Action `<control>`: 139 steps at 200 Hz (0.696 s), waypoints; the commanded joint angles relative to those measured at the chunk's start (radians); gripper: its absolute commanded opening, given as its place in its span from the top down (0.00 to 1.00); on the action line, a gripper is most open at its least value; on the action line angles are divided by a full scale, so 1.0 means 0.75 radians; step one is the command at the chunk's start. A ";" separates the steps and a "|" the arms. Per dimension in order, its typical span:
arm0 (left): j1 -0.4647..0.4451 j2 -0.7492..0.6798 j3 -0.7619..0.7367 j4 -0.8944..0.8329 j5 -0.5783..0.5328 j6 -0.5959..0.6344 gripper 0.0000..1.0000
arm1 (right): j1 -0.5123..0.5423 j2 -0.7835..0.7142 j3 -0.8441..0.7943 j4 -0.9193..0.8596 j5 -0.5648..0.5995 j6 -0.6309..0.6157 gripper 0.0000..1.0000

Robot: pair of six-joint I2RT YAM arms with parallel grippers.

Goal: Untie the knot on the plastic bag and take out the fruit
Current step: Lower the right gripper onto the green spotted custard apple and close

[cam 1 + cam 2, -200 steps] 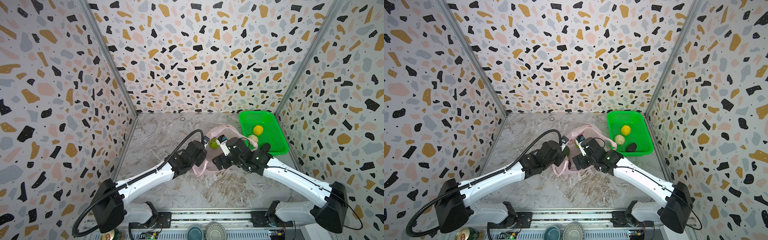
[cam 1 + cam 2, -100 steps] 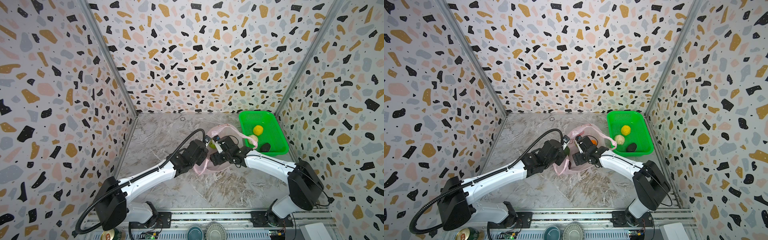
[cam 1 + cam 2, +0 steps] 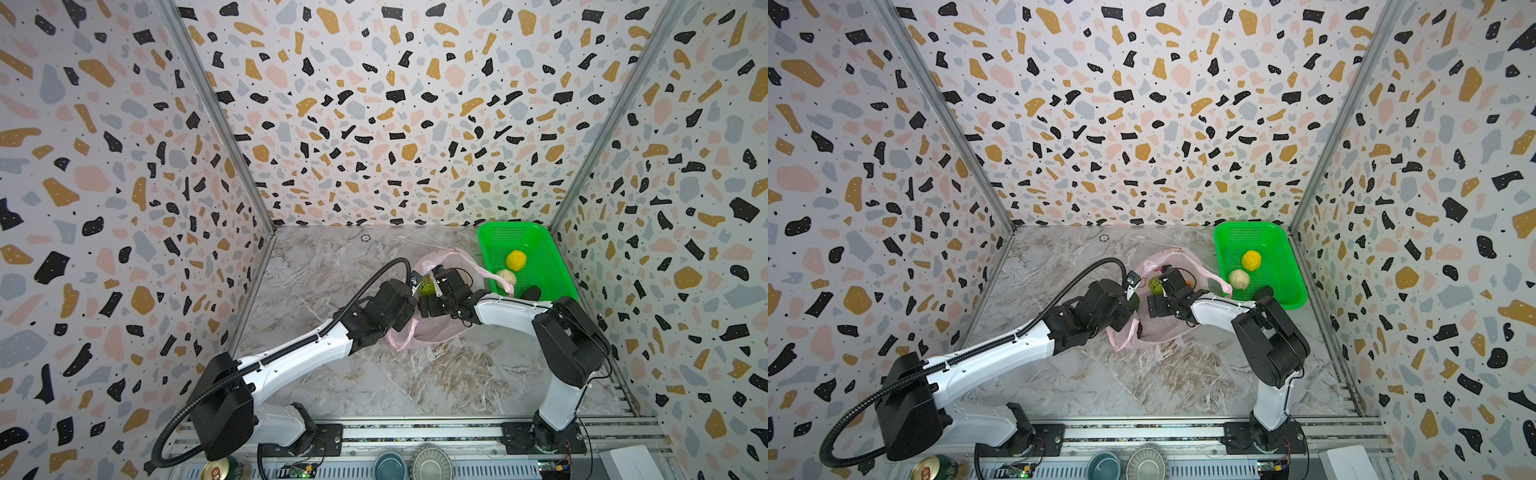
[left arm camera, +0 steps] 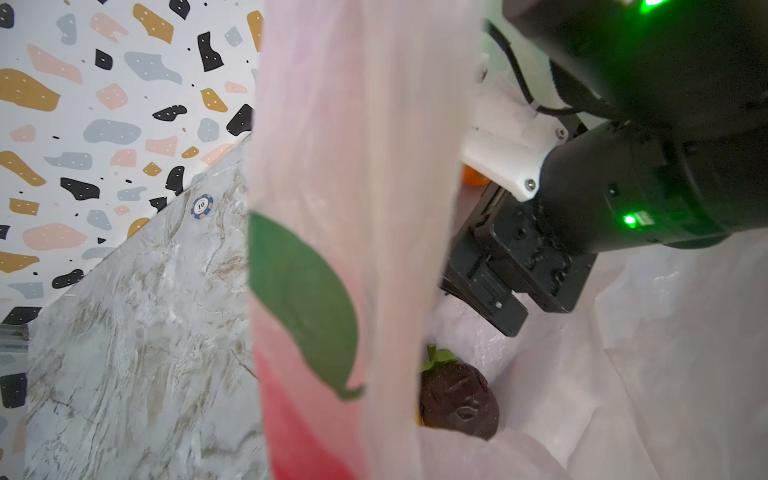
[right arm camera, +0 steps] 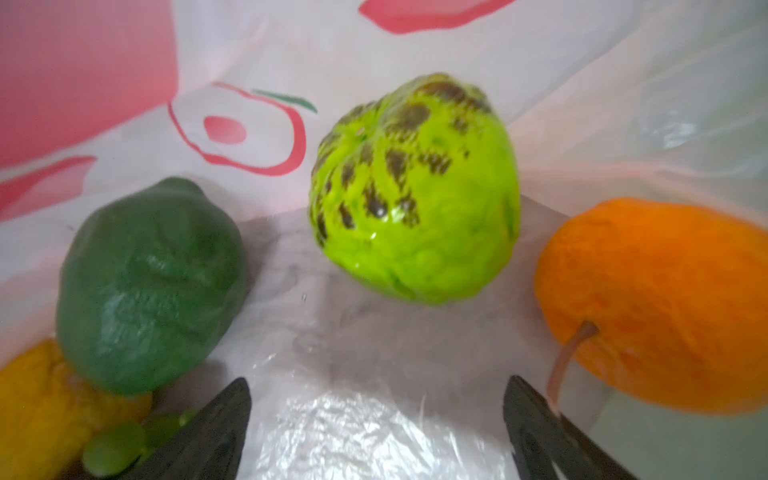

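Plastic bag (image 3: 432, 332) rim pinched, left gripper (image 3: 412, 286); right gripper (image 5: 376, 382) max open inside.

"10" on blue/wht chip (image 4: 202, 205)

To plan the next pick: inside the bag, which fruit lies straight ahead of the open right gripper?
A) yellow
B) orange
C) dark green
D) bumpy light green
D: the right wrist view shows the bumpy light green fruit centred ahead of the right gripper, the orange fruit and the dark green fruit off to its sides.
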 commanded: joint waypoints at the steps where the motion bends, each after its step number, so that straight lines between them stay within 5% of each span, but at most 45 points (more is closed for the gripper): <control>1: -0.001 0.004 0.028 0.023 0.015 0.002 1.00 | -0.005 0.001 0.062 0.084 0.047 0.119 0.02; 139: -0.002 -0.001 0.024 0.014 0.037 0.000 1.00 | -0.076 0.208 0.207 0.170 0.024 0.386 0.01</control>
